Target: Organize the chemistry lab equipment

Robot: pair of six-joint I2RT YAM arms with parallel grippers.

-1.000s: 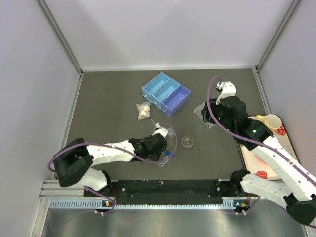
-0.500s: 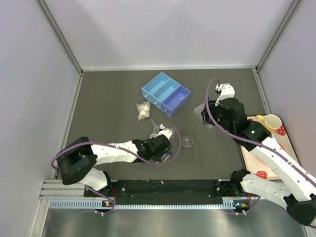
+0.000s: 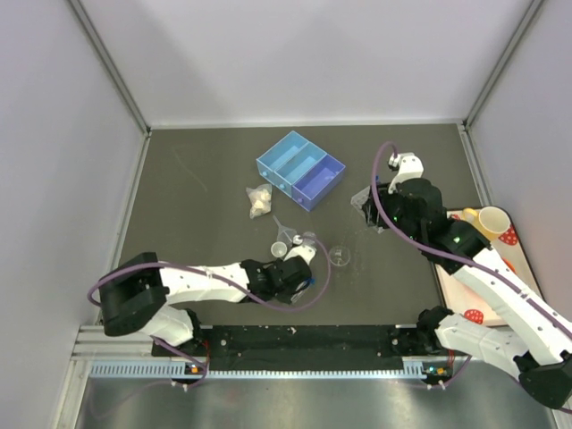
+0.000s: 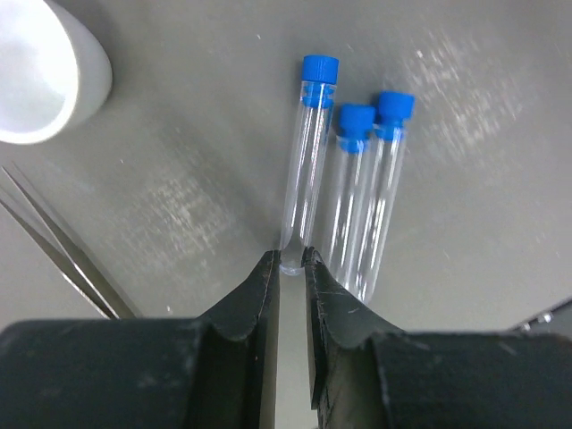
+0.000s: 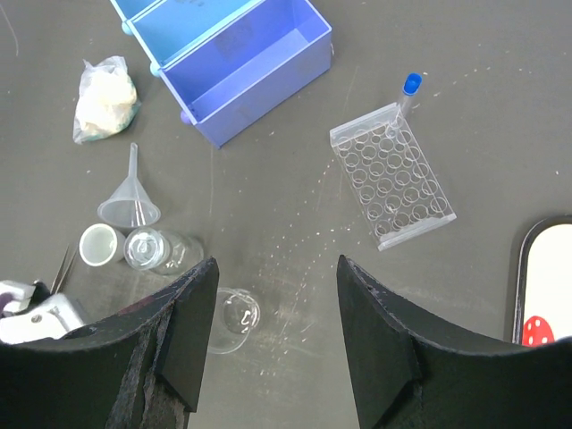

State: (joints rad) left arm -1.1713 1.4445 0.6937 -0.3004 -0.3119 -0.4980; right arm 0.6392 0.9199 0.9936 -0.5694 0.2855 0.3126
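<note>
The leftmost test tube [image 4: 307,161] lies flat on the table [image 4: 465,223] beside two other blue-capped tubes [image 4: 350,206]. Its rounded end is pinched between the left fingers [image 4: 255,299]. A small white beaker [image 4: 36,71] and tweezers [image 4: 67,259] sit just to its left. Farther right stands the clear rack [image 5: 393,174] with one capped tube [image 5: 409,87] at its corner. The round dish [image 5: 234,317], funnel [image 5: 132,201] and blue box [image 5: 241,63] lie apart. The right fingers [image 5: 183,340] hang spread and empty above.
</note>
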